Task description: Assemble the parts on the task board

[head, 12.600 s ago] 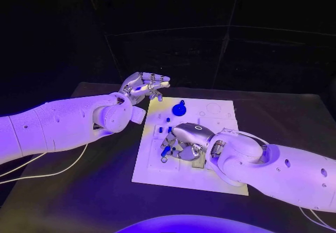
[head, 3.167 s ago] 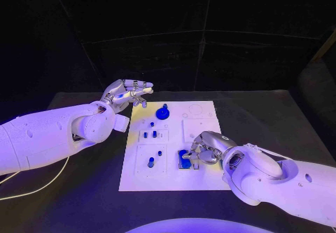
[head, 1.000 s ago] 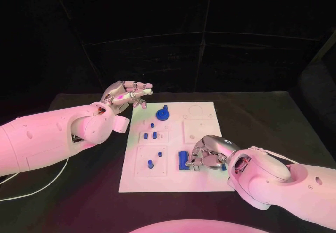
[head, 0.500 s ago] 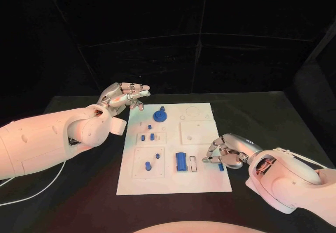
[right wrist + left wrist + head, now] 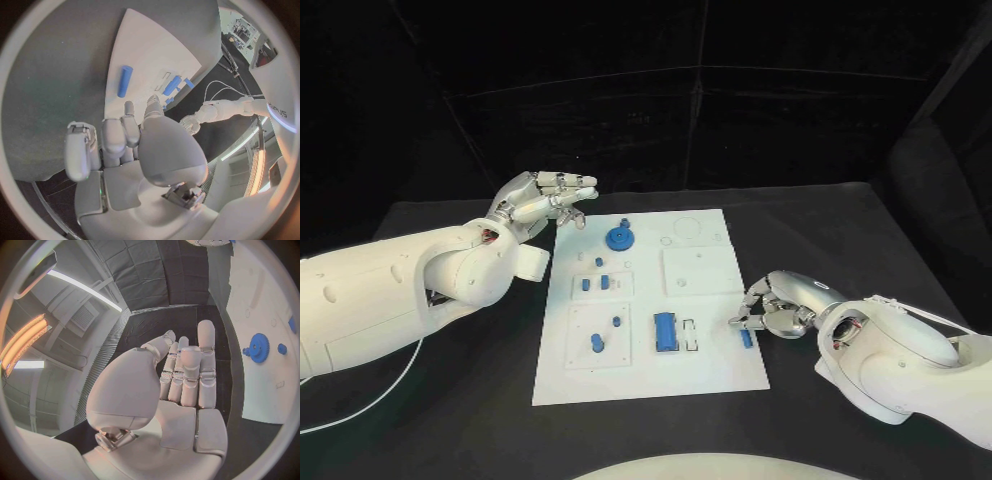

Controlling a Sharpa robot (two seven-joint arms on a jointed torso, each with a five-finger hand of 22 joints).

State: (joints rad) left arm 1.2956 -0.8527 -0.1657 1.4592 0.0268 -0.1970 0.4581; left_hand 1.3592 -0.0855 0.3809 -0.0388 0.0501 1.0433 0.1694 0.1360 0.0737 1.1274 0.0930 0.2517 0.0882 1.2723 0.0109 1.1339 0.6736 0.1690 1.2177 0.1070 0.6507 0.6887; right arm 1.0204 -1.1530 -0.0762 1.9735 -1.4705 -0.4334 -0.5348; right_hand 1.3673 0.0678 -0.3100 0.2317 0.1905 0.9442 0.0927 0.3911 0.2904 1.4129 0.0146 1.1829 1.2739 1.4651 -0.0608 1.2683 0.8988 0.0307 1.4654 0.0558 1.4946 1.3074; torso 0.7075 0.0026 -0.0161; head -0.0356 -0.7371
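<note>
At the near right edge of the task board (image 5: 711,262), the right robot hand (image 5: 773,309) rests low over the bench (image 5: 877,250), its fingers loosely curled and apart and holding nothing. A small blue bar part (image 5: 746,338) lies flat on the board just beside those fingers, free of them; this position suggests the part has been set down there and is not yet seated. Further in, a longer blue block (image 5: 666,333) lies in the lower panel beside a narrow empty slot, and two blue pegs (image 5: 606,332) stand in the panel to the left of it. Two smaller blue parts (image 5: 597,275) occupy the mid-left panel. A blue gear (image 5: 619,238) sits near the far edge. The left robot hand (image 5: 540,200) is raised beyond the board's far left corner, fingers bent inward with nothing between them in the left wrist view, apparently parked clear so the right arm can work unobstructed. The likely next step is to regrasp the loose bar and align it with an open recess.
</note>
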